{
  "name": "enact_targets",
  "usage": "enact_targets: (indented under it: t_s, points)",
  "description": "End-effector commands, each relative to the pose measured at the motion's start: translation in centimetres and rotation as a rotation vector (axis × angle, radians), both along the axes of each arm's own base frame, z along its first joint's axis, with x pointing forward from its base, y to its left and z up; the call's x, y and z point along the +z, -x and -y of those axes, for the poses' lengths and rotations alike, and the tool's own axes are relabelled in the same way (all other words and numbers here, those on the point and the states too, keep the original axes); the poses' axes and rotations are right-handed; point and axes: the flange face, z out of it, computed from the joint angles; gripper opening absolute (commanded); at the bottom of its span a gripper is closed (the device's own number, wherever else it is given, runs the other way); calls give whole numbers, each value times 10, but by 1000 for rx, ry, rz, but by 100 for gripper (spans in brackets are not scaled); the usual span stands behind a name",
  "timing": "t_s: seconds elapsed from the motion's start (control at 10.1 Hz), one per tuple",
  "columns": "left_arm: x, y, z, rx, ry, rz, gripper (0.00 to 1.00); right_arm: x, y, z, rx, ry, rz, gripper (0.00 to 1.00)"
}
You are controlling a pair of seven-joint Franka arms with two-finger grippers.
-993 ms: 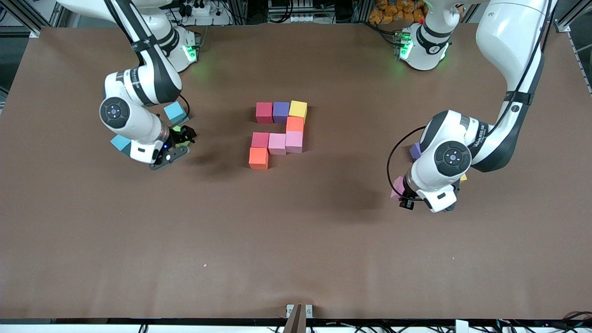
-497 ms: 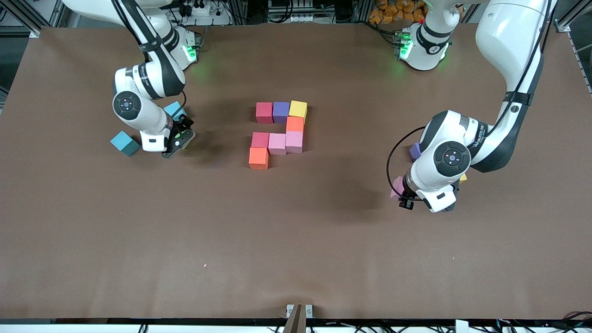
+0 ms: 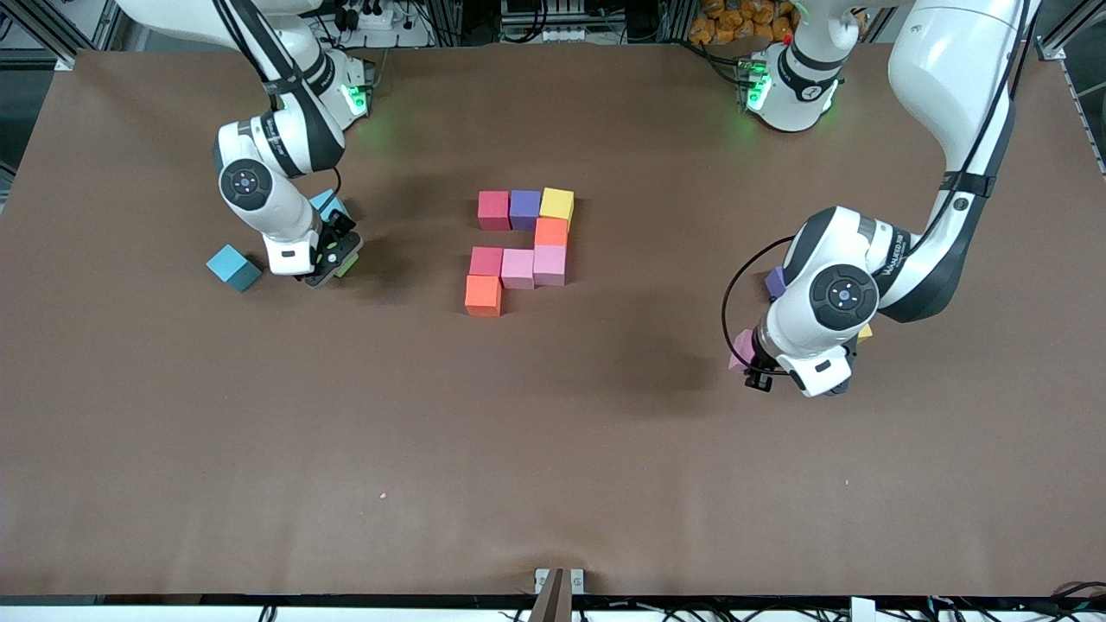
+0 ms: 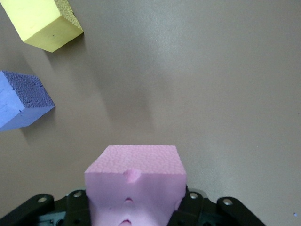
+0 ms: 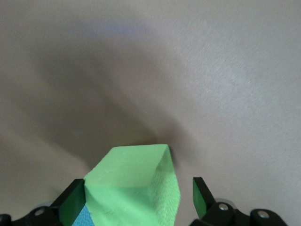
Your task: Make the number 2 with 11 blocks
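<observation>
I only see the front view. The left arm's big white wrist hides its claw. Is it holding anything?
Observer: Yes. The left wrist view shows the left claw shut on a pink block.
Operator: And the right arm's claw?
Observer: The right claw is open, with its fingers on either side of a green block. There is a clear gap at one finger, so it has no grip yet.
</observation>
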Motion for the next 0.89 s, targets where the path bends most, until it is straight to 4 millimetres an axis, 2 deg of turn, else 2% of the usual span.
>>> enact_targets:
  t_s: [0.0, 0.79]
  points:
    - [1, -2, 2, -14, 20, -7, 3, 0, 10, 9, 8, 7, 2, 100]
    - [2, -1, 3, -15, 18, -5, 3, 11, 0, 27, -45, 30, -49, 100]
